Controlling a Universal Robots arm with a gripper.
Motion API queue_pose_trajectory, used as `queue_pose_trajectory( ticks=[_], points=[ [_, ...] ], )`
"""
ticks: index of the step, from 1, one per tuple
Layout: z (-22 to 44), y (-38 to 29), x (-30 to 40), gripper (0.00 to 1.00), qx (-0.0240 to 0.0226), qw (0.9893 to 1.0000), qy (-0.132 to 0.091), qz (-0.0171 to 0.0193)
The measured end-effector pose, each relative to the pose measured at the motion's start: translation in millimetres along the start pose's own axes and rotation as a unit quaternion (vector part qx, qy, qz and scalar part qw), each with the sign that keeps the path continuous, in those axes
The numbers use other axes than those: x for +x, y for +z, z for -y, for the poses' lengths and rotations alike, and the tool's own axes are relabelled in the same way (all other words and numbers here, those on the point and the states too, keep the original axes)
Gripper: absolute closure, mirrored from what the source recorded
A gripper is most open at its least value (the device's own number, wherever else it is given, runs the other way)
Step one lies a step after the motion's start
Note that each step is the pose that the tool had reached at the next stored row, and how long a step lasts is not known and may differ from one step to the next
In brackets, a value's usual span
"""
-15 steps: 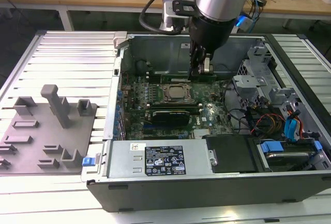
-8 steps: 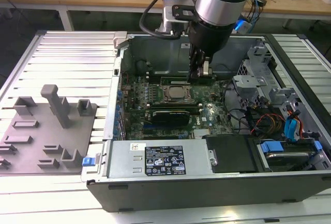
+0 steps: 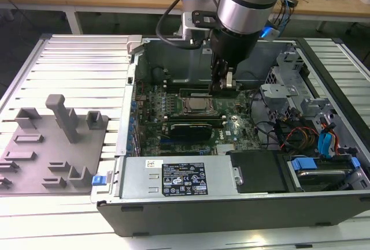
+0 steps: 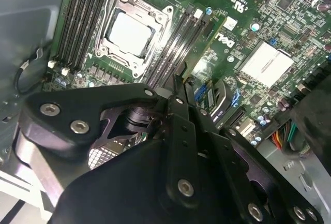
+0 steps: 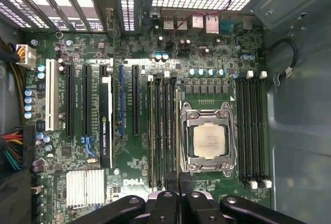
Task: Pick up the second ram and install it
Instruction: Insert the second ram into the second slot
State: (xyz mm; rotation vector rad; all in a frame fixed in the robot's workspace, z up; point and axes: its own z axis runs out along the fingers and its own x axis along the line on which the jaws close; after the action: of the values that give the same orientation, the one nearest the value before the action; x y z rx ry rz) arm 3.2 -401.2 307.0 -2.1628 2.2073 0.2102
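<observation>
The second ram (image 3: 199, 93) is a thin green stick hanging level from my gripper (image 3: 222, 87), just past the silver processor (image 3: 198, 107) in the exterior view. In the first wrist view I see the ram (image 5: 177, 131) edge-on, running along the slot right beside the processor (image 5: 208, 140), with my gripper (image 5: 178, 195) shut on its end. In the second wrist view the ram (image 4: 204, 48) leads away from my gripper (image 4: 178, 87), next to the processor (image 4: 132, 32). I cannot tell whether it is touching the slot.
A wide black card (image 3: 188, 130) stands in the board a few slots over (image 5: 106, 125). A power supply (image 3: 173, 178) fills the case's near wall, and drive cages with cables (image 3: 324, 146) crowd the exterior view's right. A grey fixture plate (image 3: 52, 146) lies left of the case.
</observation>
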Motion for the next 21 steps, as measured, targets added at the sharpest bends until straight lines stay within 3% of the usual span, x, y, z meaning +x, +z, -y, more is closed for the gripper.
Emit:
queue_pose_trajectory(
  ticks=[4,21],
  points=[
    [0.5,7.3,0.9,0.88,0.0000,1.0000,0.000,0.0000],
    [1.4,20.9,2.7,0.88,0.0000,1.0000,0.000,-0.0003]
  ],
)
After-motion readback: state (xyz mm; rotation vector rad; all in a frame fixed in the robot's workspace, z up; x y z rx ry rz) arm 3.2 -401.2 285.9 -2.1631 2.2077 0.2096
